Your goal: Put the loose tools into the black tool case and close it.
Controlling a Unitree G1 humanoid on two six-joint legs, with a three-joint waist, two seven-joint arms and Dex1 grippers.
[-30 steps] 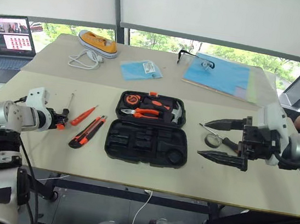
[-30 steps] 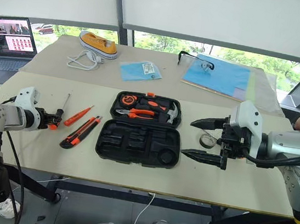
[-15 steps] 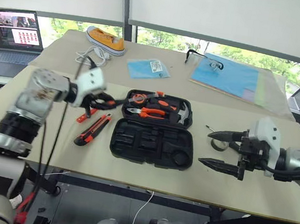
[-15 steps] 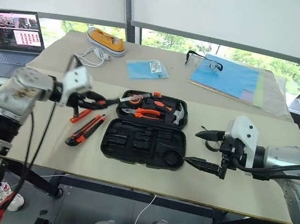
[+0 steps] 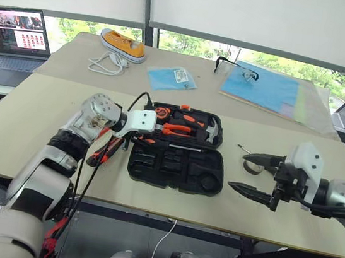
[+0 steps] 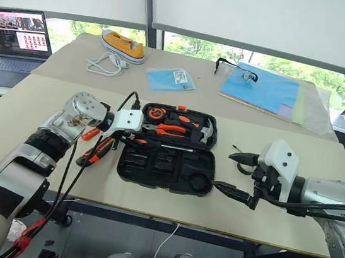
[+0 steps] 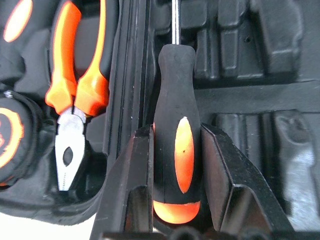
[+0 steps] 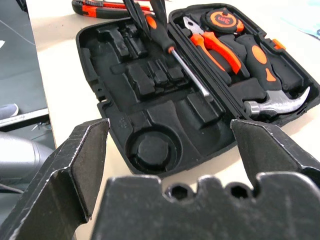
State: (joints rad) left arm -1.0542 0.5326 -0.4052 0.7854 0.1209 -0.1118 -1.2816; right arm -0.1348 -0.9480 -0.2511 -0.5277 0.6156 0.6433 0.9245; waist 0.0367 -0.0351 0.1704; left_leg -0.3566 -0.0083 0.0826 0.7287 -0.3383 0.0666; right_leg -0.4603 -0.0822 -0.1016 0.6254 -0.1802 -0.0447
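One screwdriver (image 7: 174, 145) now over case (image 5: 174, 167), left jaws

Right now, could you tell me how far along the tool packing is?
Nothing loose is stowed yet. The left gripper holds one screwdriver over the open tool case. A second screwdriver, the utility knife and the tape roll lie on the table; the right gripper hangs open.

The left arm reaches forward and across to the right, and its left gripper (image 7: 176, 165) points down with its two black fingers (image 7: 131, 175) squeezed on the handle of a black and orange screwdriver (image 7: 175, 145). The right arm is bent out at the side. Its right gripper (image 5: 257, 175) points left, its fingers (image 8: 82, 160) spread wide and holding nothing.
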